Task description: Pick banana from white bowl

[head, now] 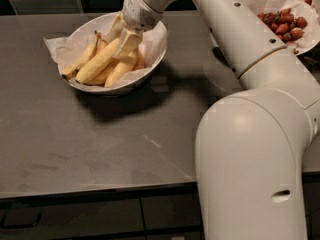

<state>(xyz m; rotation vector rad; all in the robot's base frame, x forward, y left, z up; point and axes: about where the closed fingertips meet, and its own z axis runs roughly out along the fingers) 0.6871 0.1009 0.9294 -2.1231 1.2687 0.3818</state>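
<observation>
The cream robot gripper (127, 38) is down inside the wide white paper-lined bowl (88, 26), touching the upper end of the long, fairly straight yellow banana (98, 63); whether it has closed on it I cannot tell. The banana lies in the bowl among shorter bananas (122, 69), so by my judgement the lift out is left to do

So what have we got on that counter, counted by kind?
Bowls: 3, the white bowl, a strawberry bowl and another bowl of red fruit.
Bananas: 3 clear; more may hide beneath the end effector.
End effector: 1, down among the bananas in the white bowl.
Total: 7, leaving out the red fruit, too many to count.
</observation>
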